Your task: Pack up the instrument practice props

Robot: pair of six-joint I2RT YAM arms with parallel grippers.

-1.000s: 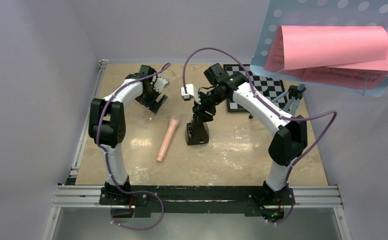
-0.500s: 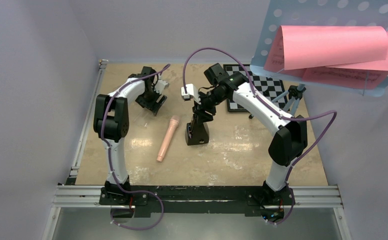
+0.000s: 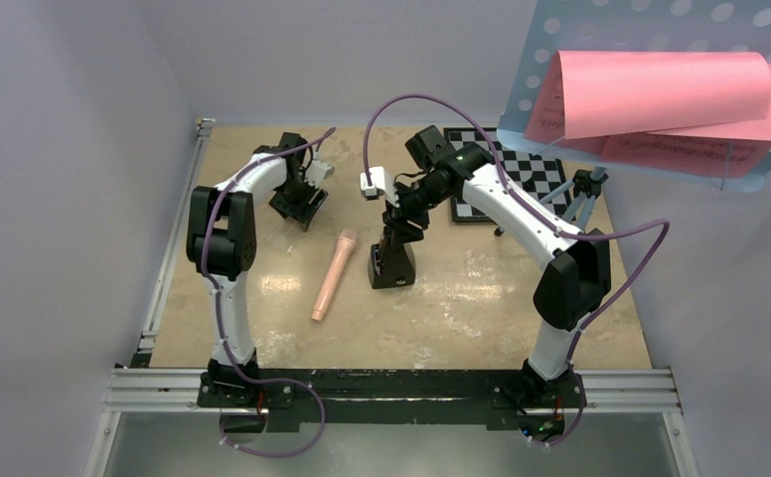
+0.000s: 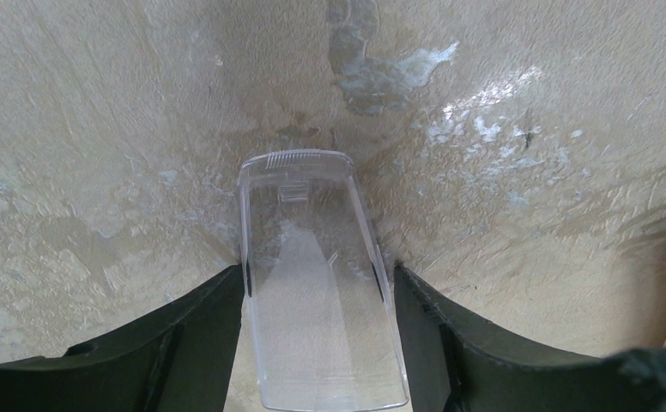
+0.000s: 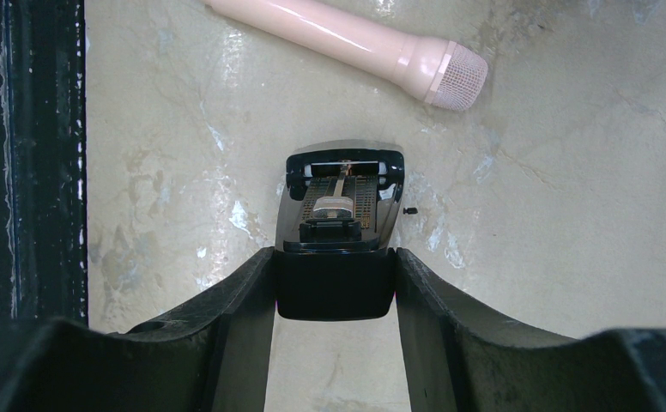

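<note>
Black and pyramid-shaped, the metronome (image 3: 393, 266) is stood near the table's centre, its upper part clamped by the right gripper (image 5: 334, 257). At its 9 o'clock the peach-pink toy microphone (image 3: 332, 276) is laid flat, apart from it. At 10 o'clock a clear plastic cover (image 4: 304, 223) is flanked by the left gripper (image 4: 317, 275) — contact seems likely, but a firm hold cannot be told. The light-blue music stand (image 3: 600, 25), hung with pink pages (image 3: 660, 94), is seen at 2 o'clock.

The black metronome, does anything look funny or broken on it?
Yes. The metronome stands with its front uncovered, the right gripper shut on its top. A clear cover, likely its own, lies flat on the table apart from it, between the left gripper's fingers. Nothing looks broken.
</note>
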